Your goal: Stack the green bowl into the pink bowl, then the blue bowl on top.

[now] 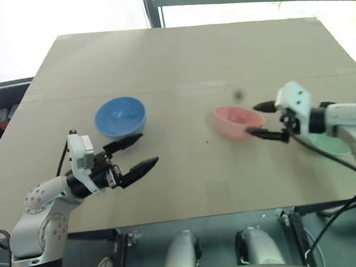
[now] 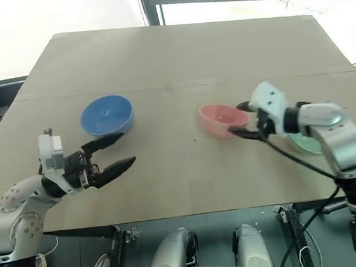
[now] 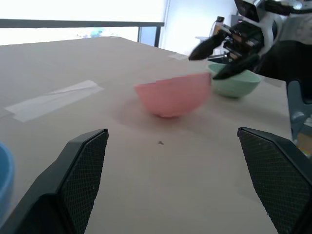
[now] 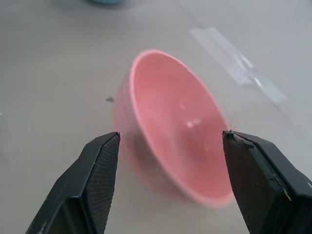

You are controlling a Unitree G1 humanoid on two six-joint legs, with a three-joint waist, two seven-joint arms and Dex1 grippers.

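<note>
Nearest us, our left gripper (image 1: 137, 154) hovers with fingers spread wide, empty, just short of the blue bowl (image 1: 120, 116) on the table (image 1: 176, 57). Our right gripper (image 1: 262, 121) stands parted at the pink bowl (image 1: 237, 120) near mid-table, gripping nothing. Behind that arm the green bowl (image 2: 306, 142) sits beside the pink one, nothing stacked yet.

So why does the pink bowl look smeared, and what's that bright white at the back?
Left wrist view: the pink bowl has a jagged, smeared rim, which is motion blur. Right wrist view: its edges ghost too. Left eye view: daylight past the table washes the background out white, and the right gripper looks soft.
</note>
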